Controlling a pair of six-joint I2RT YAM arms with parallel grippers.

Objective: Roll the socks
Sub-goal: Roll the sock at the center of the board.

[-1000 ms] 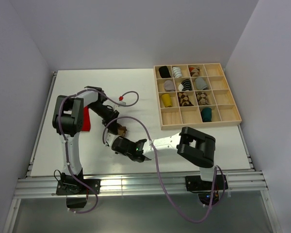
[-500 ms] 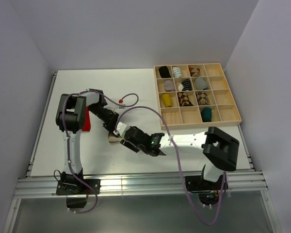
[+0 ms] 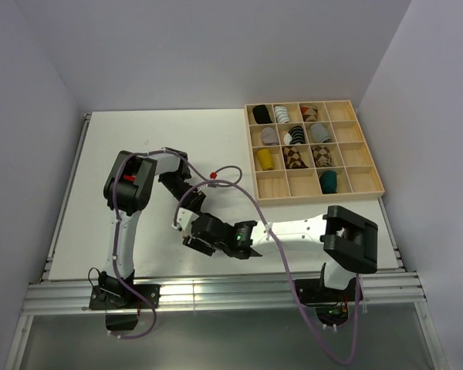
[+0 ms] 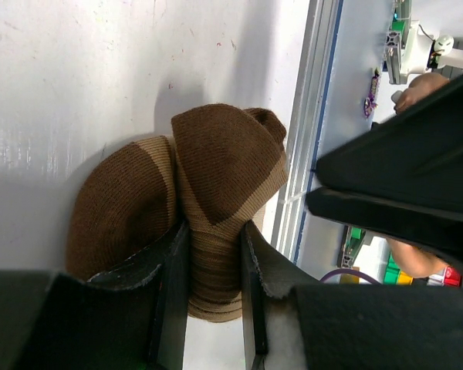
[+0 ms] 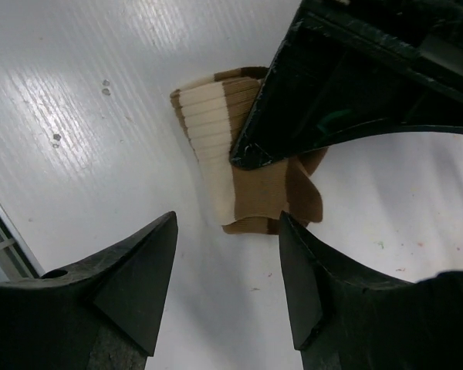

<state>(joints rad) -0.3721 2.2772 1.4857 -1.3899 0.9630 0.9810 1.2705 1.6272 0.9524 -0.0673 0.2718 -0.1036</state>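
- left gripper (image 4: 212,239): jaws nearly together, pinching the folded brown-and-cream striped sock (image 4: 216,169). The fabric bulges out past the fingertips toward 12 o'clock in the left wrist view.
- right gripper (image 5: 225,223): jaws spread wide, holding nothing. The sock sits at 12 o'clock of the gap; cannot tell if it touches.
- sock lies on the white table (image 5: 77,116), partly under the left gripper's black finger.
- top view: both grippers meet around 7 o'clock of the table's middle, with the wooden tray (image 3: 273,185) at 2 o'clock.

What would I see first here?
One brown-and-cream striped sock lies in the middle of the table. The left claw pinches it, and the right claw hangs open just above. At the far right, a wooden tray holds rolled socks.
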